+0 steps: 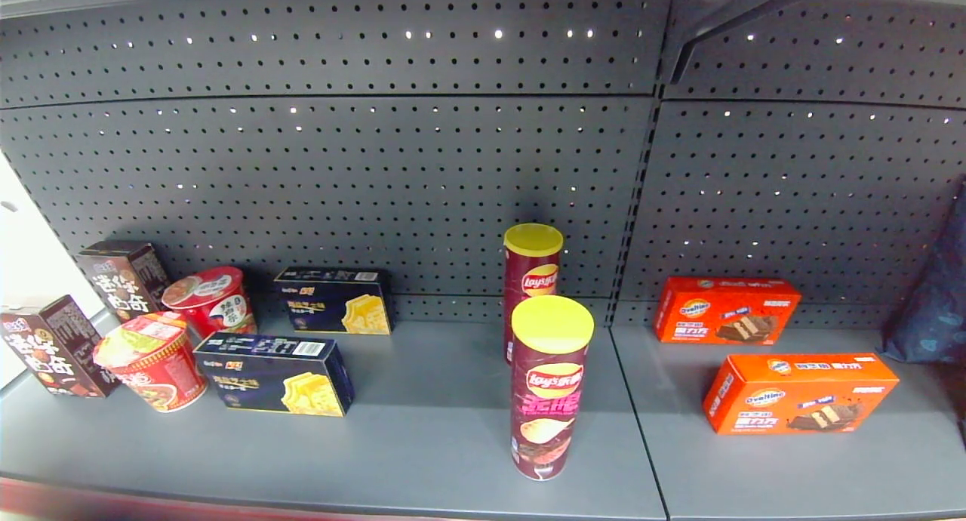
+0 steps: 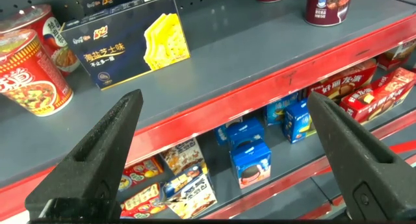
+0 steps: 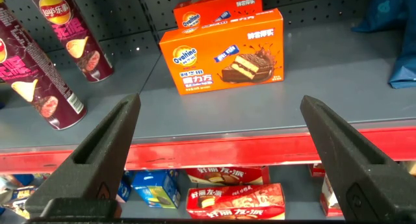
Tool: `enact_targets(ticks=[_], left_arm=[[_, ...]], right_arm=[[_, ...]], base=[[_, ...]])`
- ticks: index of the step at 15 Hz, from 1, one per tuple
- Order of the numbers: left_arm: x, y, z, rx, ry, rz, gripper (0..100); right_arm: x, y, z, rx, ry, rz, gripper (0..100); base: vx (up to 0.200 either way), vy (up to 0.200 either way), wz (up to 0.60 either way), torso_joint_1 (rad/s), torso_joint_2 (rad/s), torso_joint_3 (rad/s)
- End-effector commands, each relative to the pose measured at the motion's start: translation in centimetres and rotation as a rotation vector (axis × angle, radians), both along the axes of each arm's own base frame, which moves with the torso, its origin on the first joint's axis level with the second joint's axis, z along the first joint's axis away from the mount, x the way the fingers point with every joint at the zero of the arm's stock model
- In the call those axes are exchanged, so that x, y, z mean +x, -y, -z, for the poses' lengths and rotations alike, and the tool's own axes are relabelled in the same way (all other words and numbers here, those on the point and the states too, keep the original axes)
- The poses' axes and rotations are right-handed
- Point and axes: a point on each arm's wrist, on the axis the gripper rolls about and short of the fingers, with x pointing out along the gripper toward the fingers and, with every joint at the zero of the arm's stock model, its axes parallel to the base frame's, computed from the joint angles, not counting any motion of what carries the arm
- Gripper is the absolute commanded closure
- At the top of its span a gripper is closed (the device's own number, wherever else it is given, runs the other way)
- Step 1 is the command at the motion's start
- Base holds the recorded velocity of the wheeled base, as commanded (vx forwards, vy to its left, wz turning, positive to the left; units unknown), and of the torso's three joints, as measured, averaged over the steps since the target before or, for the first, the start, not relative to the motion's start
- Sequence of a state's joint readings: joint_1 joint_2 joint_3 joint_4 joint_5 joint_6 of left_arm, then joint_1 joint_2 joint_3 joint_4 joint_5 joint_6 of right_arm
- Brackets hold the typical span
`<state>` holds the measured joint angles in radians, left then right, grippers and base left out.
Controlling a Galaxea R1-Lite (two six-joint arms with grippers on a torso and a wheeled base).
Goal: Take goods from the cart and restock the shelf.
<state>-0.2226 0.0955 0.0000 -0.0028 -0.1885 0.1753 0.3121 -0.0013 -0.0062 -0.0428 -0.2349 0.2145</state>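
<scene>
Rear can [image 1: 533,272], directly behind the front can [image 1: 552,385]: lower part hidden by it. Rear cup [image 1: 211,298], left of the front can: base partly hidden by the front cup [image 1: 155,359]. Blue bag [image 1: 932,302], far right of the front can: cut off by the frame edge. Left wrist view: the 2 cans cropped above their bases.

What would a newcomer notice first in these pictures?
Two tall chip cans with yellow lids stand upright in the middle of the shelf, one behind the other. To their right sit two orange boxes; to their left, dark blue boxes and red noodle cups.
</scene>
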Motion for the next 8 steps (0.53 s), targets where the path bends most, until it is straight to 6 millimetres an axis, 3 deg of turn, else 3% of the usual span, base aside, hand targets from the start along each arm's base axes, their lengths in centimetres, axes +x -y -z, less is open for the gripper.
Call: enact_targets(ticks=[1, 8], left_arm=[[0.01, 0.00, -0.02, 0.002, 0.002, 0.002, 0], [0.02, -0.01, 0.06, -0.040, -0.027, -0.009, 0]], right_arm=[[0.01, 0.00, 0.00, 0.000, -0.001, -0.001, 0], [0.01, 0.00, 0.00, 0.000, -0.001, -0.001, 0]], base=[[0.000, 0.000, 0.00, 0.000, 0.00, 0.000], [0.000, 0.000, 0.00, 0.000, 0.00, 0.000]])
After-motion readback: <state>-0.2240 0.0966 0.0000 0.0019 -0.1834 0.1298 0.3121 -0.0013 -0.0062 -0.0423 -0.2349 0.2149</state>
